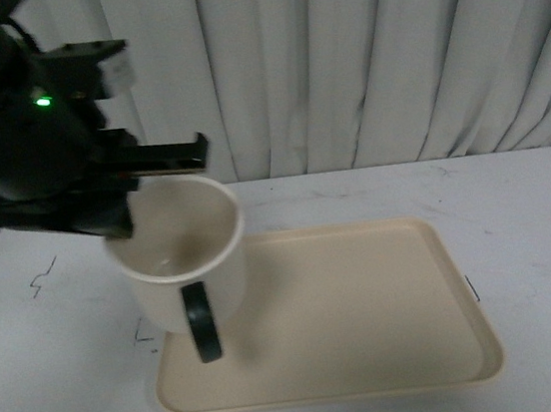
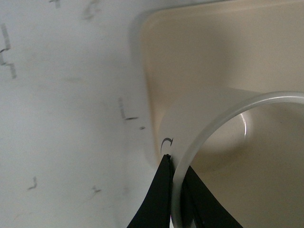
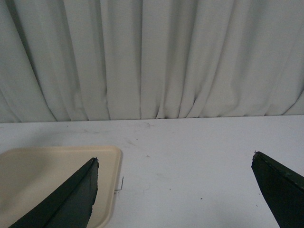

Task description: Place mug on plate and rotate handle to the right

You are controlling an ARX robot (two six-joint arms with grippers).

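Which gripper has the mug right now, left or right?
The left gripper: its jaws are clamped on the rim of the mug. The right gripper is open, holding nothing.

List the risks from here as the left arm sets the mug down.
1. The left gripper pinches only one side of the rim of the mug, so the mug could slip or swing.
2. The mug is near the left edge of the tray; set down there, it may straddle the raised rim and tip.
3. The handle faces the camera, so the turn to the right is not yet done.
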